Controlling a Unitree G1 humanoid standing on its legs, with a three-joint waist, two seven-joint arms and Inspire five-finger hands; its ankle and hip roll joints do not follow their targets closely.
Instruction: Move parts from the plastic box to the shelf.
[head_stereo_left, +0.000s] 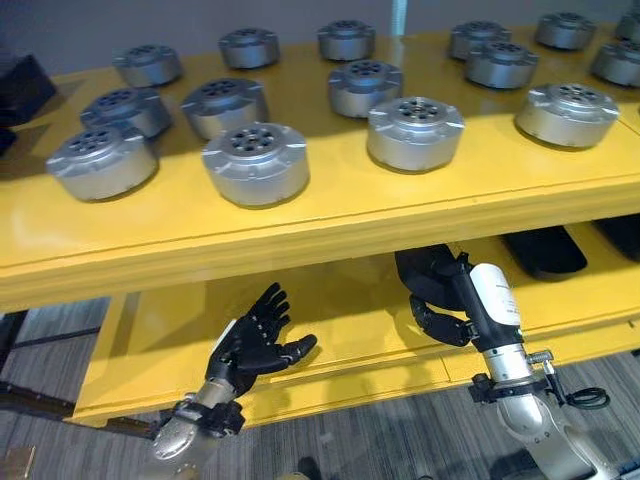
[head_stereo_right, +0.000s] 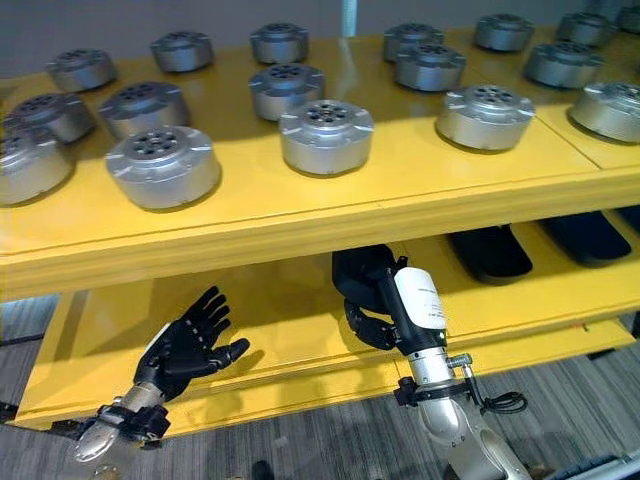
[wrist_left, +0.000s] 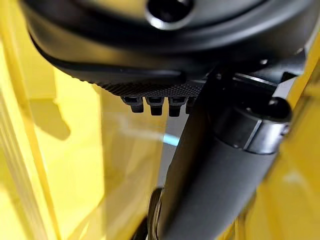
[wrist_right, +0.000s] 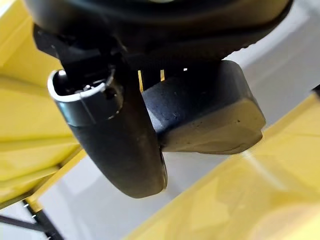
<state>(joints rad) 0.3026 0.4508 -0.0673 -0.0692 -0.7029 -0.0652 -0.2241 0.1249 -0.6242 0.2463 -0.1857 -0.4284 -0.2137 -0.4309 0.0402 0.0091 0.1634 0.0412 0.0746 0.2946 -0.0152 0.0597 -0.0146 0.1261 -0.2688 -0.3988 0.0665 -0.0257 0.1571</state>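
Yellow shelf (head_stereo_left: 330, 215), upper level: carrying many round silver metal parts (head_stereo_left: 255, 162) in loose rows, standing flat and apart from one another.

Lower level (head_stereo_left: 330, 330): bearing flat black parts (head_stereo_left: 545, 250) toward the right side, lying well back under the upper board.

Left hand (head_stereo_left: 250, 340): hovering over the lower level, palm facing right, fingers spread and released, grasping nothing.

Right hand (head_stereo_left: 440, 290): reaching in over the lower level, under the upper board's edge, fingers and thumb curling round a black part (wrist_right: 210, 117), a dark block with rounded corners, as seen in the right wrist view; holding it above the yellow board.

Grey floor (head_stereo_left: 400, 440): lying in front of the shelf.
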